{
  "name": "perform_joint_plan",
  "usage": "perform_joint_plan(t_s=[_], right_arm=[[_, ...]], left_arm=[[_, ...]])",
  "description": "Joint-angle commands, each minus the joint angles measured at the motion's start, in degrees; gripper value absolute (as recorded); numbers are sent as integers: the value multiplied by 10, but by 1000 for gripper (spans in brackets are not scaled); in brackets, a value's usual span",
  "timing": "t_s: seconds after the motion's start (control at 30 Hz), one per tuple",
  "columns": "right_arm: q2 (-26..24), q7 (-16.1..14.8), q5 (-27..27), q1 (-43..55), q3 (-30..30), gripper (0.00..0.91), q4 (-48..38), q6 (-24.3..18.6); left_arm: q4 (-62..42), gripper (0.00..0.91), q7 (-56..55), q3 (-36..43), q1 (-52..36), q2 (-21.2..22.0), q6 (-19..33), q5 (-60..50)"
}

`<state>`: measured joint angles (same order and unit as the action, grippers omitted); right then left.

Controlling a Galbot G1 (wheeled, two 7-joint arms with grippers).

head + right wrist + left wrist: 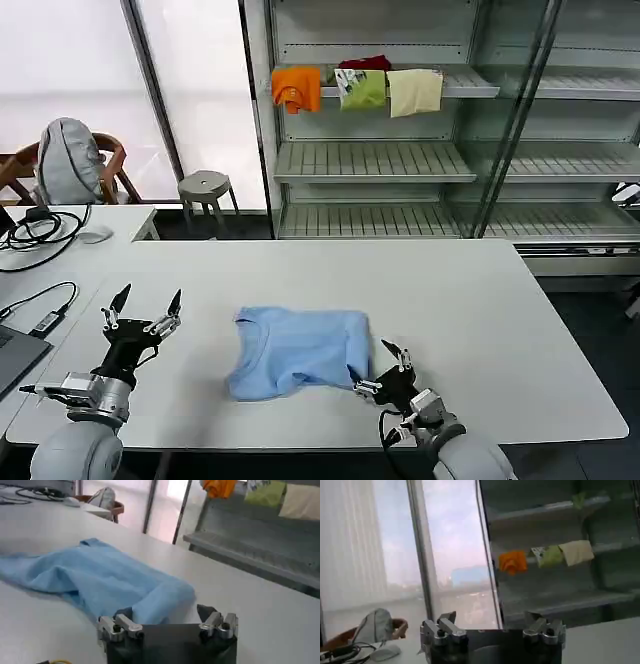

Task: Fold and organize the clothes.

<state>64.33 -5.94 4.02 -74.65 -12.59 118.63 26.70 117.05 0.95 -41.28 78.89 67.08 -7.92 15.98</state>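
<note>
The light sky-blue T-shirt lies partly folded in a rumpled rectangle on the white table, collar toward the left. My right gripper stands open at the shirt's near right corner, its fingers spread around the edge of the cloth without pinching it. Well clear of the shirt, my left gripper is held open above the table's left part, fingertips pointing level and forward. In the left wrist view, its spread fingers face the window and the shelves.
A metal shelf unit behind the table holds folded orange, green and cream garments. Cables and a mouse lie on the left desk. A chair with a grey bag and a stool stand beyond.
</note>
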Motion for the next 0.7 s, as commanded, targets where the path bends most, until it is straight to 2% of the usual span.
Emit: perform_joint_plan(t_s=[0.03,0.23,0.5,0.7], right_arm=[[-16,-1,-7,-31,-15,907,13,29],[-20,6,-1,-49,-34,907,31,42],[-11,14,5,-32,-46,907,13,41],[-4,22,31,-22,-58,907,20,44]], left_arm=[[1,907,3,-12,8,0,8,-3],[1,907,1,-7,7,3,10,-7],[2,907,-1,-5,10,2,12,-9],[7,907,-2,-14,20,-1,14,-8]])
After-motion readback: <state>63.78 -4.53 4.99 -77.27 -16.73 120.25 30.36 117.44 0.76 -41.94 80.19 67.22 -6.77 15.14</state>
